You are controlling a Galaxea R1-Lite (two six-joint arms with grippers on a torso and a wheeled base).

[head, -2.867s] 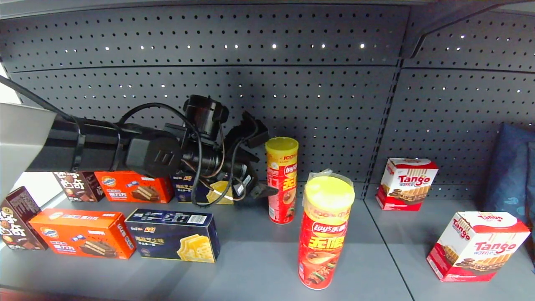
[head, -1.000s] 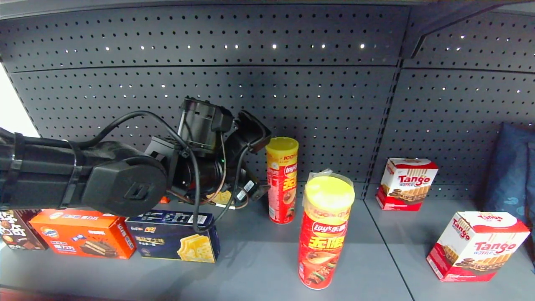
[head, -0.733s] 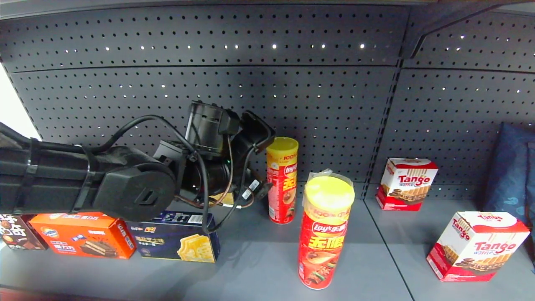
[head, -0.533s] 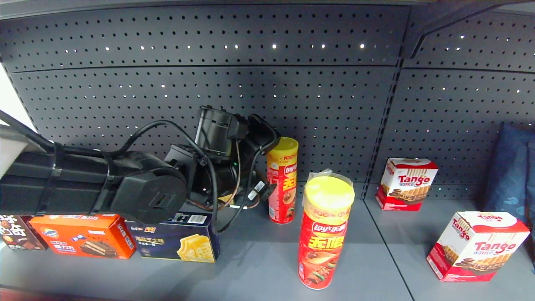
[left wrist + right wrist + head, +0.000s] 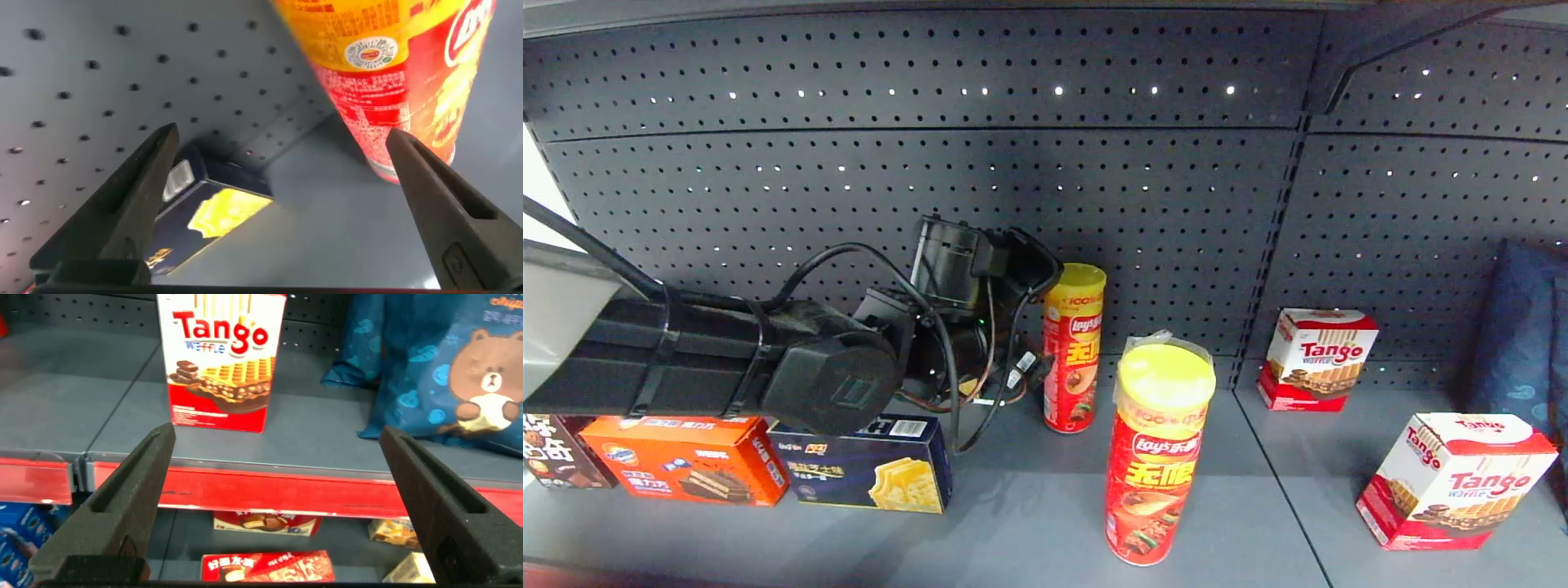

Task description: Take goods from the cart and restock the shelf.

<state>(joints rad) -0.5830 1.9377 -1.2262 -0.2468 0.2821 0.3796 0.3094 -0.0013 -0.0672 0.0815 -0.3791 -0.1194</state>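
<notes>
Red with a yellow lid, the chip can (image 5: pixel 1074 347) stands upright at the back of the grey shelf (image 5: pixel 1029 506), close to the pegboard (image 5: pixel 1045 163) wall. The left end effector (image 5: pixel 282 135) sits just beside the can, on its left. Its jaws are spread wide and hold nothing. One finger (image 5: pixel 433 204) comes up against the lower part of the can, though I cannot tell whether it actually touches. Past the open jaws, a navy box (image 5: pixel 208 212) lies flat against the back wall.

In front of the chip can and slightly to the right stands a second can (image 5: pixel 1160 453) of the same kind, with clear wrap crumpled at its lid. Along the front of the shelf to the left lie a navy cracker box (image 5: pixel 866 469), an orange box (image 5: pixel 682 465) just beside it, and a brown box (image 5: pixel 547 449) at the edge.

In the bay to the right, the rear waffle box (image 5: pixel 1316 358) stands by the pegboard and the front waffle box (image 5: pixel 1454 478) stands near the shelf's edge. A blue bag (image 5: pixel 1523 327) leans at the far right.

The right end effector (image 5: pixel 278 431) hangs lower, out in front of that bay. It is open wide and empty, facing the front waffle box and the blue bag. A red price rail (image 5: pixel 245 490) runs along the shelf edge there, with more boxes (image 5: pixel 261 523) on the level below.
</notes>
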